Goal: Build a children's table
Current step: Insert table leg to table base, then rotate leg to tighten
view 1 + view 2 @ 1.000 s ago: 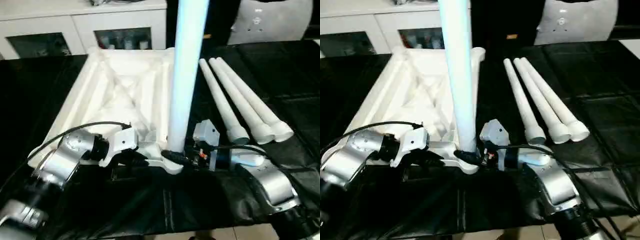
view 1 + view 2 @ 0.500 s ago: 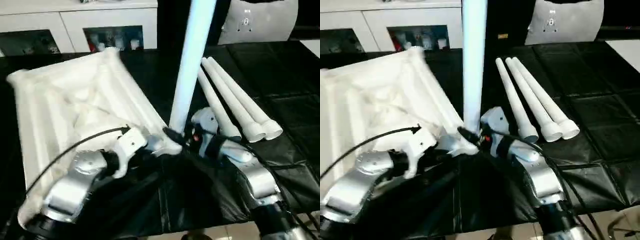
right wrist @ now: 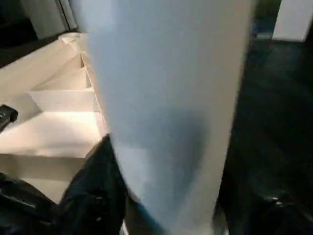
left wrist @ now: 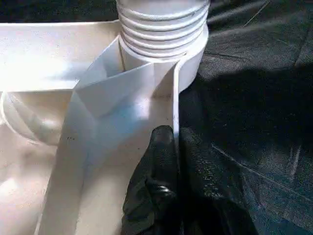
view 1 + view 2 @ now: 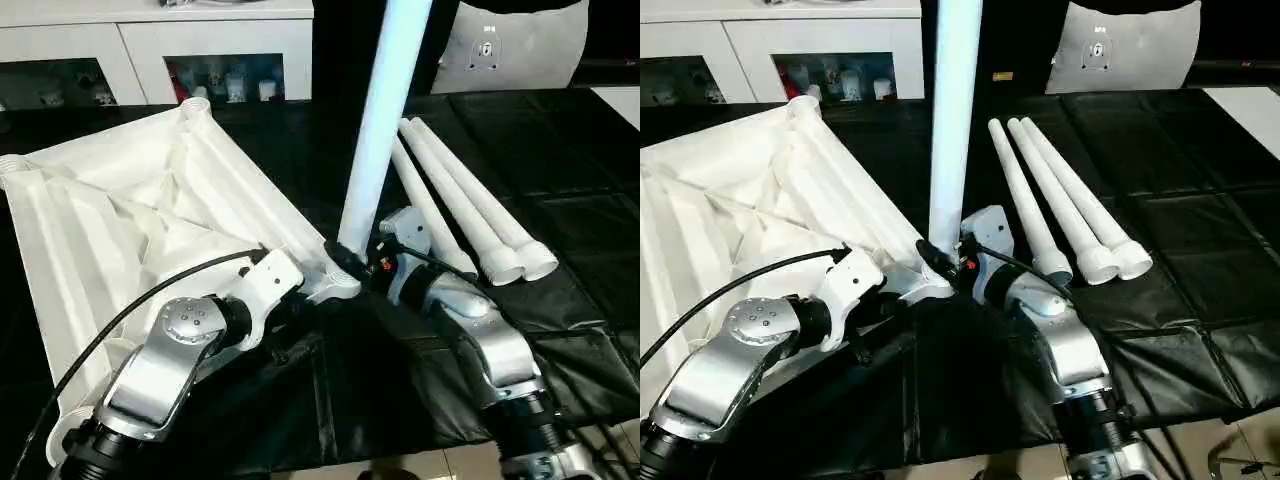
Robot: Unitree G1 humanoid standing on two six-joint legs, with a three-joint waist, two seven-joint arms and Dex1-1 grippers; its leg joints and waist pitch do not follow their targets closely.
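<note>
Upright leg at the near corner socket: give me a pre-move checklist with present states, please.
1. Upright leg seated in the corner socket: not yet.
2. Leg vertical: not ok, it leans slightly.
3. Left gripper pinching the tabletop rim: ok.
4. Right gripper around the leg base: ok; tightness, cannot tell.
5. Three spare legs lying together on the black cover: ok.

Upright leg (image 5: pixel 385 110) ran off the frame's top edge; its foot was hidden behind the right gripper (image 5: pixel 350 268). Table top (image 5: pixel 110 230) was cut at the left edge. Right wrist view: leg blurred.
</note>
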